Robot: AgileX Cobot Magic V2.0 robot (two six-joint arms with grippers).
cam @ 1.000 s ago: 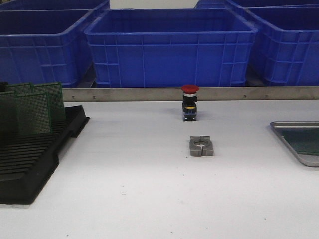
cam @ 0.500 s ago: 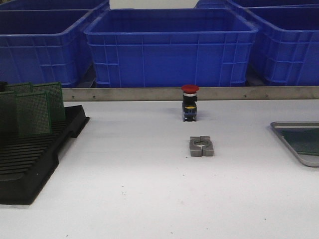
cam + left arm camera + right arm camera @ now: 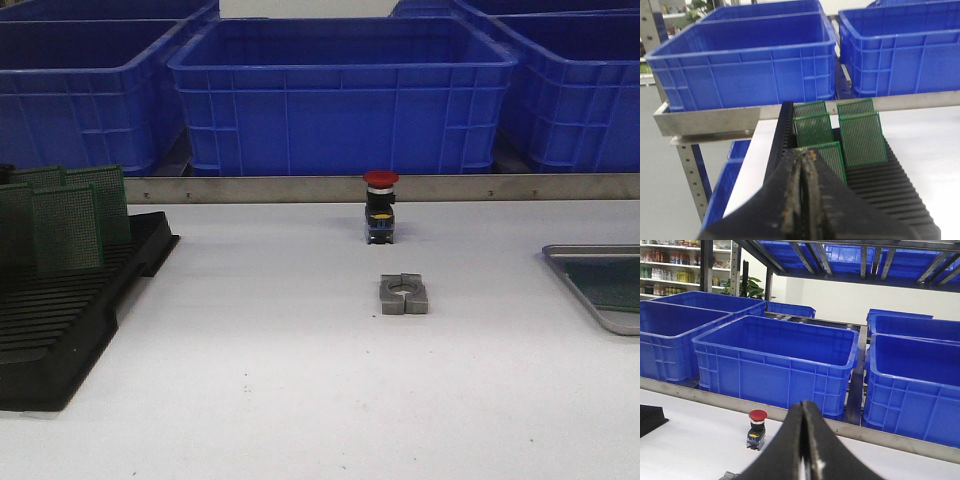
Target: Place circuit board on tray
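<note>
The left gripper [image 3: 802, 156] is pinched tight w/ nothing in it, just in front of the green circuit boards [image 3: 818, 129] standing in the black rack [image 3: 890, 180] so they're easy to pick; the tray [image 3: 597, 287] sits far off

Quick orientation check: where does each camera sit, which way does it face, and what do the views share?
Front view: looks forward over the table at the blue bins; nothing of the robot shows.
Left wrist view: behind the shut left tool, facing the black rack of circuit boards.
Right wrist view: behind the shut right tool, facing the bins.
Shared: front and right wrist both show the red push button.
</note>
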